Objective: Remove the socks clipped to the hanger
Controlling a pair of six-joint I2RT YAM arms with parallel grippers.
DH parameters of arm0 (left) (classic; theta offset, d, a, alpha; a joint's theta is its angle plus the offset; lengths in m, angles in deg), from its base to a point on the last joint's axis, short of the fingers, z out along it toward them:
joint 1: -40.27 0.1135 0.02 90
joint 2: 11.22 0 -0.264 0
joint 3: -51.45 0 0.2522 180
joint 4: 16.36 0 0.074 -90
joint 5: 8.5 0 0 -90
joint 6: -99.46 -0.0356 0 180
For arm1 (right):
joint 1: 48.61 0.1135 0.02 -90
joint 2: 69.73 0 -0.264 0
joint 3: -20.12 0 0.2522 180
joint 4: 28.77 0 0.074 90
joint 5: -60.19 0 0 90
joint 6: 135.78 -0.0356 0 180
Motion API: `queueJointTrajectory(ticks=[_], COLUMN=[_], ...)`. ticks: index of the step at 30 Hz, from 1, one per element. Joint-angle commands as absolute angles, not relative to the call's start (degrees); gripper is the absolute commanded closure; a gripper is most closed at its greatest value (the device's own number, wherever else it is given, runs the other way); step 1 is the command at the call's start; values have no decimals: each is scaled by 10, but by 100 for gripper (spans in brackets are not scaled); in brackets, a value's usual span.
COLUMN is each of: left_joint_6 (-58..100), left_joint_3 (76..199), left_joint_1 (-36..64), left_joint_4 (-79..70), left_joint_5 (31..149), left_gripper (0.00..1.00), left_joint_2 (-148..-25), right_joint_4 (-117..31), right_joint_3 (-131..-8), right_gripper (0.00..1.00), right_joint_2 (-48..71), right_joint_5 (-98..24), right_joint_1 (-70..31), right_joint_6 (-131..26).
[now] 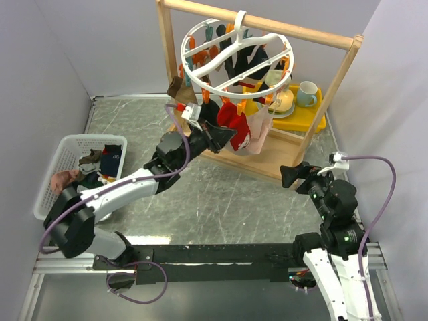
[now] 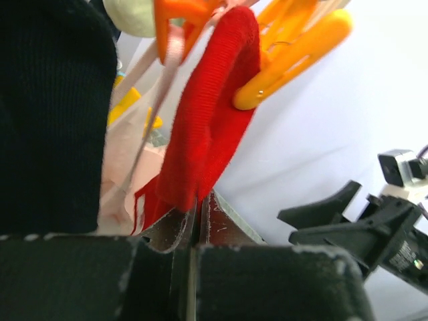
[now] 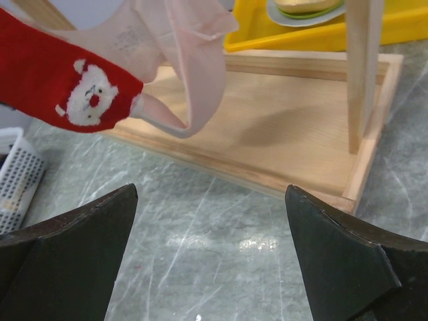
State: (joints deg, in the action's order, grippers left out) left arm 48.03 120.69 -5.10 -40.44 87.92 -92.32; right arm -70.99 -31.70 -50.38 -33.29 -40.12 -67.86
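Left fingers (image 2: pixel 267 281): pressed nearly together, only a thin seam between them. Lower hem of the red sock (image 2: pixel 207 120) runs into that seam, so they appear clenched on it. Right fingers (image 3: pixel 67 247): spread wide, holding nothing, well above the desk (image 1: pixel 221 200).

Location: the sock hangs from the hanger (image 1: pixel 200 24), pinned at its top by an orange clip (image 2: pixel 294 57). In left wrist view the clip is at approx. 1 o'clock from the hem and the grip is at 6 o'clock. The sock's long axis is roughly vertical. In my judgement the release needs a pull toward 6 o'clock, away from the clip.

Nearer arm: left, already at the sock. From the right fingers the hanger is at approx. 10 o'clock in top view, well apart.

Obscured or unclear:
- Black sock (image 2: pixel 47 114) blocks the left third of the left wrist view.
- Depth of hem inside the seam not visible.
- Bear-print red sock (image 3: pixel 67 93) hangs beside a pale pink sock (image 3: pixel 187 60). It is the gripped one.
- Clip's bite point is blurred.
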Motion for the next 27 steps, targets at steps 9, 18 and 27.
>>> queueJointTrajectory(ticks=[9,18,27], left_joint_6=[455,453,451], left_joint_3=[1206,1213,1223], left_joint_1=[-53,-52,-52], left_joint_4=[-326,-309,-293], left_joint_5=[900,912,918], left_gripper=[99,99,99], left_joint_2=[-824,-819,-812], right_joint_4=[-641,-572,-516], right_joint_3=[-493,-593,-633], right_gripper=[0,3,2], right_joint_2=[-381,-258,-171], right_joint_5=[-578,-624,-582], right_joint_1=[-398,-375,-289], right_joint_6=[-653,-698,-681])
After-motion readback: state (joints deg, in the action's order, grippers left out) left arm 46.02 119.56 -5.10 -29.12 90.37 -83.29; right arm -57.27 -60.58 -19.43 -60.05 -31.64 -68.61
